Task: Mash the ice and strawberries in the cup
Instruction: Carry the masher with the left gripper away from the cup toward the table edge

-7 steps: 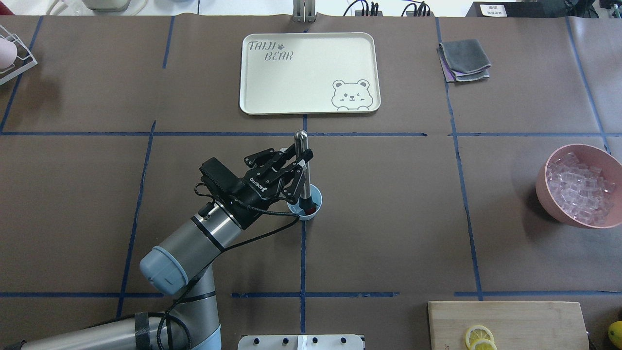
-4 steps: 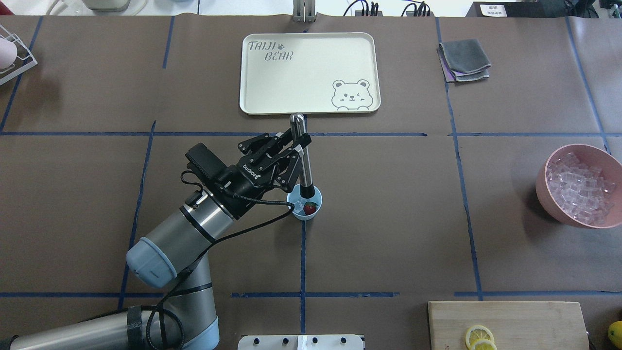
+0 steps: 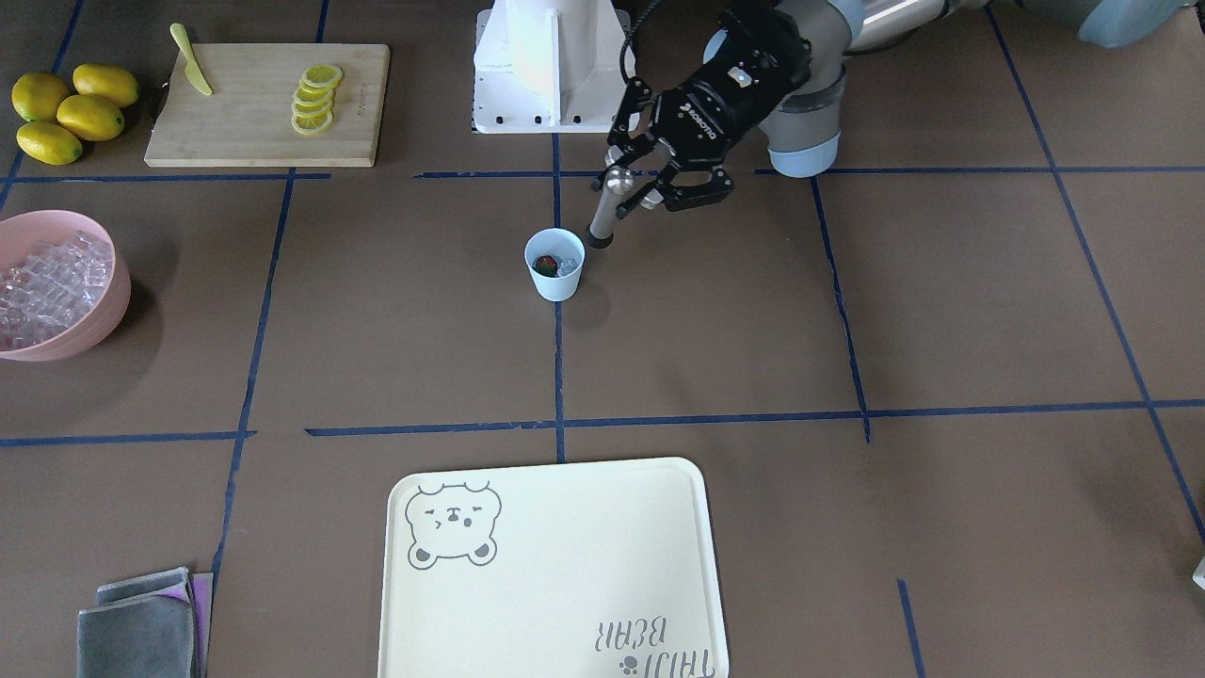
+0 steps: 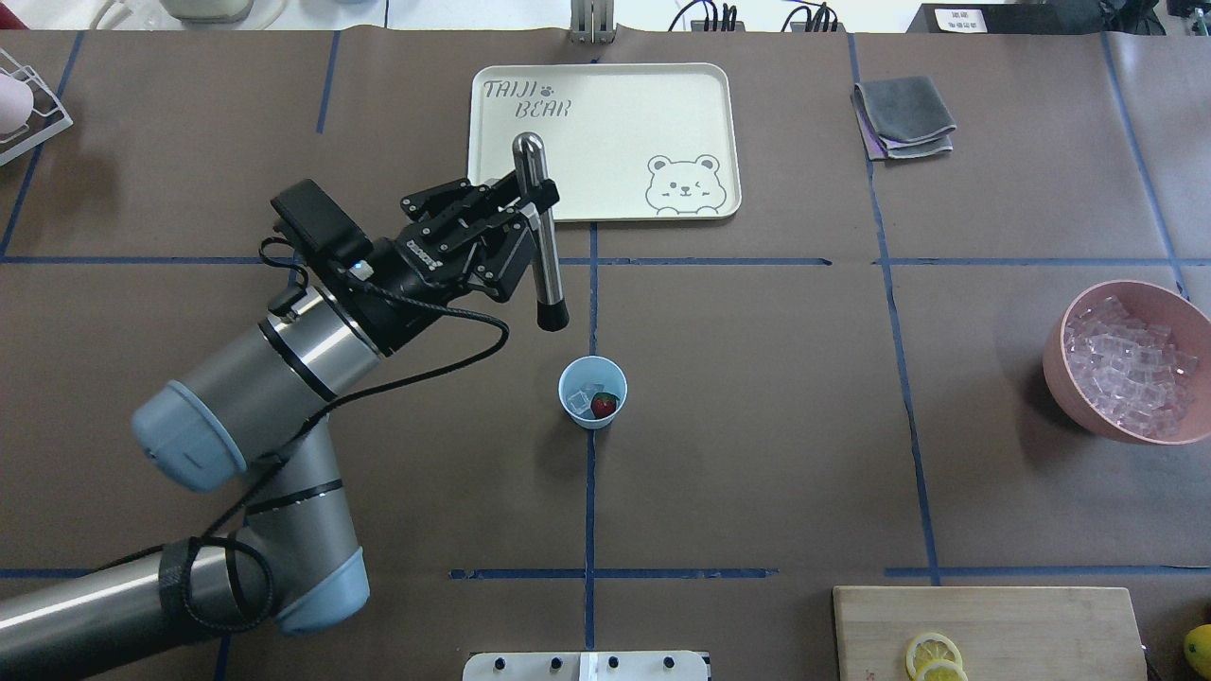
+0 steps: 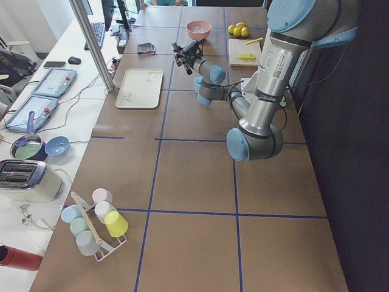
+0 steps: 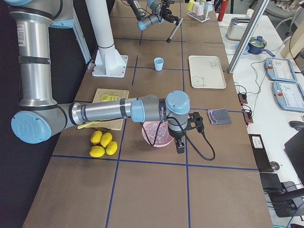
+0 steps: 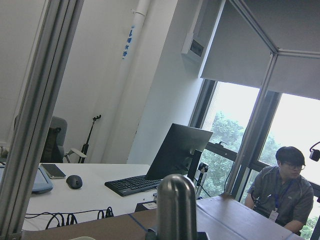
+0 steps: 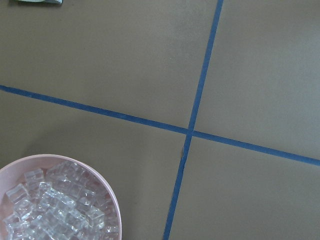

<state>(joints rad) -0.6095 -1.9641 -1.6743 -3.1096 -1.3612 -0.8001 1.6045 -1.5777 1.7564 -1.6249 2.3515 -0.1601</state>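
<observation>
The light-blue cup [image 4: 570, 383] stands at the table's middle, also in the front view [image 3: 554, 280]. Inside it lie a red strawberry [image 4: 604, 405] and a few clear ice cubes [image 4: 587, 389]. My left gripper [image 4: 532, 206] is shut on a metal muddler [image 4: 541, 255], held tilted in the air, its black tip left of and beyond the cup and well above it. In the front view the muddler [image 3: 606, 202] hangs beside the cup's rim. My right gripper [image 6: 181, 141] hangs over the pink bowl; it is open.
A cream bear tray [image 4: 605, 142] lies beyond the cup. The pink bowl [image 4: 1064, 378] full of ice sits at the right. A cutting board [image 3: 264, 104] holds lemon slices, with whole lemons [image 3: 71, 108] beside it. Grey cloths [image 4: 903, 115] lie far right.
My left gripper has lifted the muddler out of the cup and carried it up, away and to the left toward the tray. The strawberry and ice now show in the cup.
</observation>
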